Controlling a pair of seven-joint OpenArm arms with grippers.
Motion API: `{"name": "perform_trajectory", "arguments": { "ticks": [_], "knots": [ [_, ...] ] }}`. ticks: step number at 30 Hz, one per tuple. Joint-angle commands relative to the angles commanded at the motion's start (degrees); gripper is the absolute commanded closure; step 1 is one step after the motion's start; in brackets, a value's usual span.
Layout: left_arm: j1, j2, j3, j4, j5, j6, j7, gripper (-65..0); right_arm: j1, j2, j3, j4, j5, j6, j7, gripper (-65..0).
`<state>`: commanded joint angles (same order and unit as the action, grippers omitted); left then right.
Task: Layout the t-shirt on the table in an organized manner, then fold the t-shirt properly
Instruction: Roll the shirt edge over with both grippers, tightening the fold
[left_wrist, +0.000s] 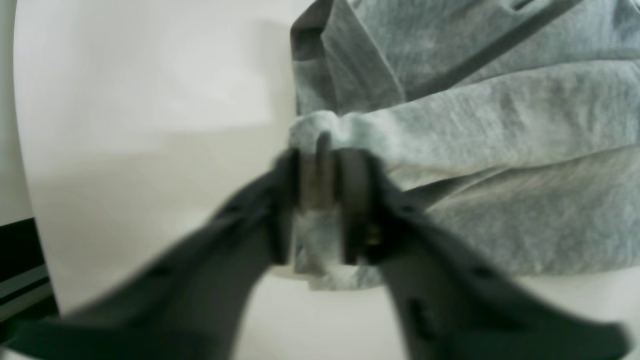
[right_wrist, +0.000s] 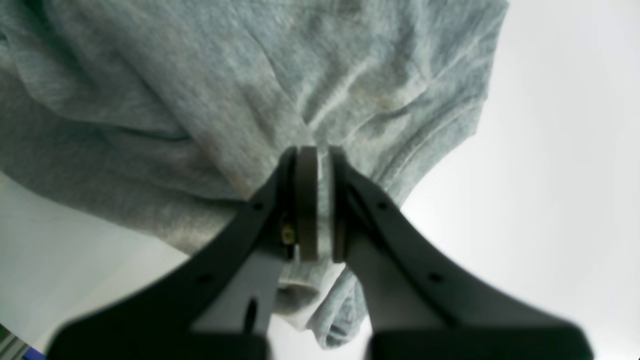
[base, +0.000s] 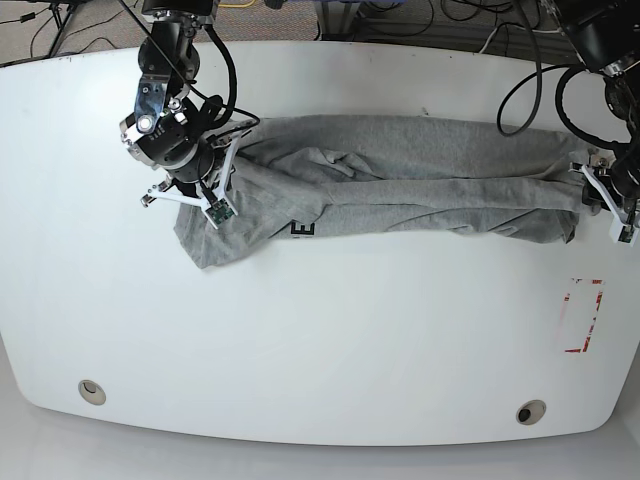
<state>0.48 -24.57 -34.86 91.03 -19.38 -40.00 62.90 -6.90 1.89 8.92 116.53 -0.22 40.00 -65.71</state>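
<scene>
The heather-grey t-shirt (base: 400, 180) lies stretched into a long, bunched band across the far half of the white table (base: 320, 330). A bit of black lettering (base: 300, 230) shows near its left end. My right gripper (base: 232, 150) is at the shirt's left end; in the right wrist view this gripper (right_wrist: 315, 200) is shut on a fold of the grey fabric (right_wrist: 250, 90). At the shirt's right end is my left gripper (base: 582, 190). The left wrist view shows that gripper (left_wrist: 320, 185) shut on a rolled edge of the cloth (left_wrist: 475, 130).
A red-and-white tape mark (base: 583, 315) sits on the table near the right edge. Two round grommet holes (base: 91, 391) (base: 530, 412) lie along the front edge. Cables (base: 540, 70) trail over the table's far right corner.
</scene>
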Motion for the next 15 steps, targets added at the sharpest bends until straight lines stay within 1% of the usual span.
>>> {"name": "perform_trajectory", "arguments": {
  "ticks": [1,4,6,8,10,11,13,14,15],
  "knots": [
    [0.0,-0.4,0.0,0.0,0.0,0.0,0.1,-28.9,0.0,0.0,0.0,0.0,0.0,0.00,0.0,-4.1],
    [-0.3,-1.1,0.0,0.4,-0.2,0.0,0.2,-33.2,0.3,0.0,0.0,0.2,0.0,0.00,0.0,-4.3],
    [-0.5,-1.2,-0.6,1.1,-0.4,0.0,1.1,-34.2,1.4,-0.1,0.1,0.2,0.0,0.00,0.0,-7.1],
    [-0.9,-1.2,-2.8,2.9,-0.4,0.0,2.5,-34.7,2.3,-1.2,0.1,0.1,0.0,0.00,0.0,-13.5],
    [-2.9,-1.0,-5.1,5.5,-0.7,0.0,4.5,-35.8,3.3,-2.8,0.9,0.1,0.0,0.00,0.0,-21.9],
    [-3.4,-0.9,-5.5,5.9,-0.9,0.0,4.9,-36.1,3.6,-3.2,1.3,0.1,0.0,0.00,0.0,-23.9],
    [-5.6,-0.8,-5.2,6.9,-2.5,0.0,6.8,-36.9,5.2,-5.9,3.4,-0.1,0.1,0.00,0.0,-32.2],
    [-5.9,-0.8,-5.0,6.9,-2.8,0.0,7.0,-36.9,5.4,-6.3,3.8,-0.1,0.1,0.00,0.0,-33.5],
    [-6.8,-0.7,-4.0,6.7,-3.7,0.0,7.8,-36.8,5.9,-7.6,4.3,-0.2,0.1,0.00,0.0,-36.1]
  ]
}}
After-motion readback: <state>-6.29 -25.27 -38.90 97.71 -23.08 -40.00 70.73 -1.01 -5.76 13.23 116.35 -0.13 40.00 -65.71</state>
